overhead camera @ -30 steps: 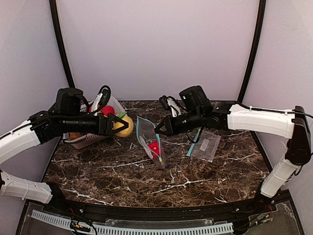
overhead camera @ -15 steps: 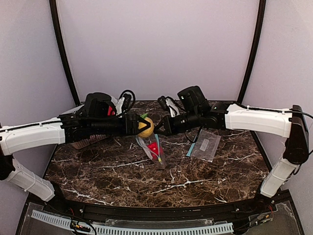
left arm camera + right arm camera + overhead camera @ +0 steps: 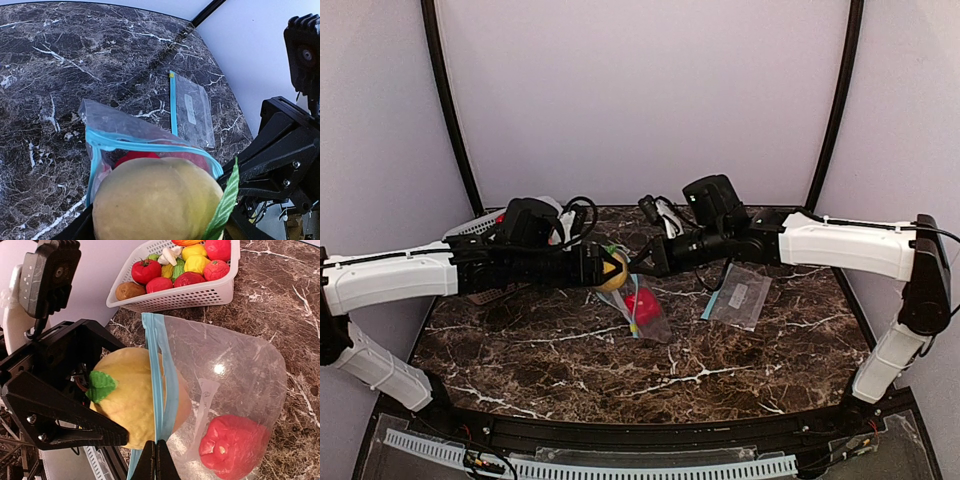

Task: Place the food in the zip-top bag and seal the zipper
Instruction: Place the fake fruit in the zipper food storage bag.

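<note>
Brings the yellow toy fruit (image 3: 131, 399) across from the white basket (image 3: 200, 296) to the mouth of the zip-top bag (image 3: 225, 370), above a red piece (image 3: 231, 446) already inside. Clamps it in the left gripper (image 3: 603, 270); pinches the blue rim in the right gripper (image 3: 156, 458). Leaves release next, sealing far off.

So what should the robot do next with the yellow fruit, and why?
Probably ease the yellow fruit a little deeper into the zip-top bag before letting go. The left gripper holds it right at the open mouth, only partly past the blue zipper, while the right gripper pinches the rim, holding it up.
</note>
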